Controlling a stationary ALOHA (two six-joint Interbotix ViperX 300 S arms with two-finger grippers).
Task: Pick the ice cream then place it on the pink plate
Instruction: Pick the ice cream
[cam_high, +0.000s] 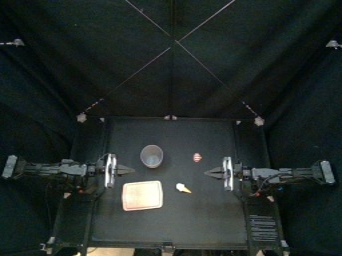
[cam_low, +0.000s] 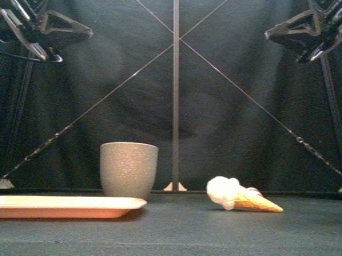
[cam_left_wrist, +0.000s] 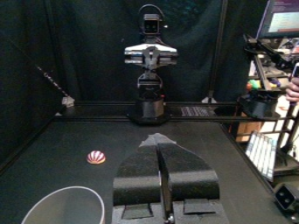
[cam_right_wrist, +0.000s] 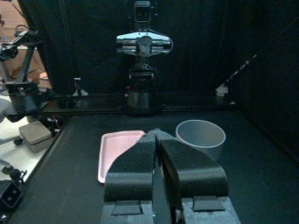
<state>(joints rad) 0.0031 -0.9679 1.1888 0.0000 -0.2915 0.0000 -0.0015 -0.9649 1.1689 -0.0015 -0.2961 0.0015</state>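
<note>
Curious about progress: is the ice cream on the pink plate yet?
No, the ice cream lies on the table, apart from the pink plate.

Items part-seen or unclear

Pink tray (cam_low: 67, 206): cut off by the front view's left edge; in the right wrist view one corner lies behind the right hand (cam_right_wrist: 160, 134). Grey cup (cam_left_wrist: 70, 206): in the left wrist view only the rim shows, cut by the edge. Ice cream (cam_high: 185, 187) and striped toy (cam_high: 199, 158): mere specks from above, detail illegible.
</note>
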